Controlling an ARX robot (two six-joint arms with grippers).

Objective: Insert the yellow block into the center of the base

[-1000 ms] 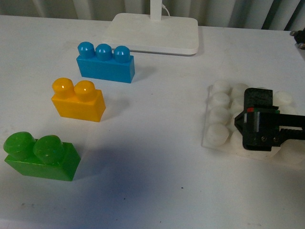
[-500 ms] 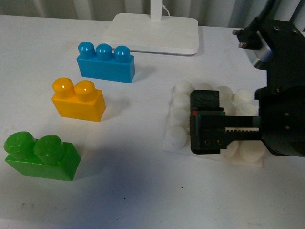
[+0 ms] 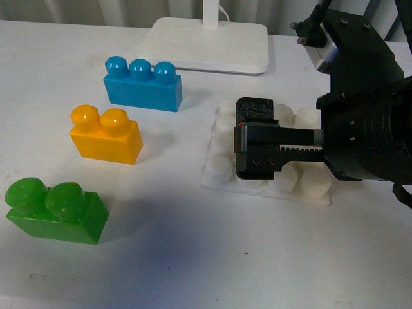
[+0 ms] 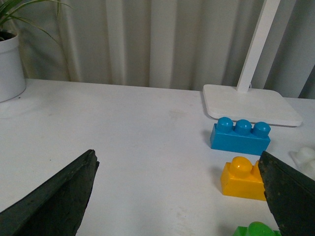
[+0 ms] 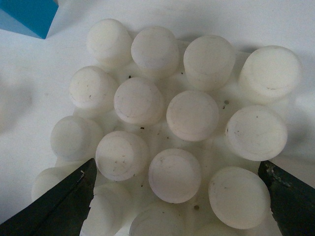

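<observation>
White table top (image 3: 193, 257): bears everything listed below

Smooth white lamp stand plate (image 3: 206, 42): set at the far edge, well apart from the work

Right gripper (image 3: 257, 138), black, toothed rail: laid across the base with its jaws set wide against two opposite sides. From the front view the plate is judged to be clamped rather than merely straddled

Flat square white studded base (image 3: 212, 183): since a second ago it has been carried leftward with the right gripper, from the right edge to nearer the middle of the table. It is now near the bricks but still apart from them. The centre studs are seen bare in the right wrist view

Left gripper (image 4: 182, 196): fingers spread wide, nothing held between them

Green two-stud plastic brick (image 3: 55, 211): nearest the camera, unmoved

Blue three-stud plastic brick (image 3: 143, 85): in front of the lamp plate, unmoved

Orange-yellow two-stud plastic block (image 3: 106, 136): upright between the blue and green bricks, untouched. With the base brought closer, its pick-up is judged to come next, the insertion not yet begun
</observation>
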